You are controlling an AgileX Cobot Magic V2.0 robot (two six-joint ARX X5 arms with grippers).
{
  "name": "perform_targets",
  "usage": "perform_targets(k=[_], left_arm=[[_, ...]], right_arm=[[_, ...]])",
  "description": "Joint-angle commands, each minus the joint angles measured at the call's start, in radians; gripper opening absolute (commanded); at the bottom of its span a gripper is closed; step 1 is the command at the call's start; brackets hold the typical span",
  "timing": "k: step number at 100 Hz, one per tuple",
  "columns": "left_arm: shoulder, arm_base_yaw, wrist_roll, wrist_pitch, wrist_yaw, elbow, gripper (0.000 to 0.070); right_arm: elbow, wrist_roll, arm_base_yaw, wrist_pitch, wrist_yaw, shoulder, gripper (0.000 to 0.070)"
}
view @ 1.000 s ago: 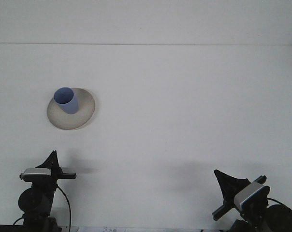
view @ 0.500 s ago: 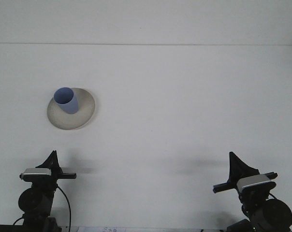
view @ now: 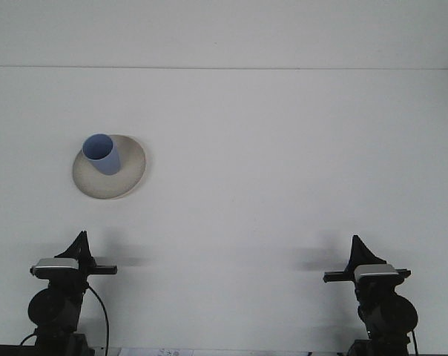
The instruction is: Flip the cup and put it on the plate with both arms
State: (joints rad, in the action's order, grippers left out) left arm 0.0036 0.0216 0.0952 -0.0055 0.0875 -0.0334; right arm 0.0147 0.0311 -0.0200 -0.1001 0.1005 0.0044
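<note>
Not much else going on here tbh. Just a plain white matte tabletop (view: 283,170) filling nearly the whole shot, with a few soft grey shadows down near the bottom. Its far edge is a thin straight line across the top, and past that there's a flat white wall (view: 224,33).

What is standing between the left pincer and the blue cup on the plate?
Nothing visible does. The blue cup stands on the plate at the far left, and the table between it and the left pincer is bare. The right pincer sits far off on the other side.
</note>
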Motion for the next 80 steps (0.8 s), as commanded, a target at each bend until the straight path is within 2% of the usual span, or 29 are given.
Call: perform_targets(k=[1, 80], left_arm=[[-0.001, -0.003, 0.005, 0.01, 0.001, 0.019, 0.0015], [-0.001, -0.003, 0.005, 0.01, 0.001, 0.019, 0.0015]], right_arm=[[-0.002, 0.006, -0.001, 0.01, -0.002, -0.003, 0.0006], [-0.002, 0.017, -0.001, 0.011, 0.004, -0.003, 0.0006]])
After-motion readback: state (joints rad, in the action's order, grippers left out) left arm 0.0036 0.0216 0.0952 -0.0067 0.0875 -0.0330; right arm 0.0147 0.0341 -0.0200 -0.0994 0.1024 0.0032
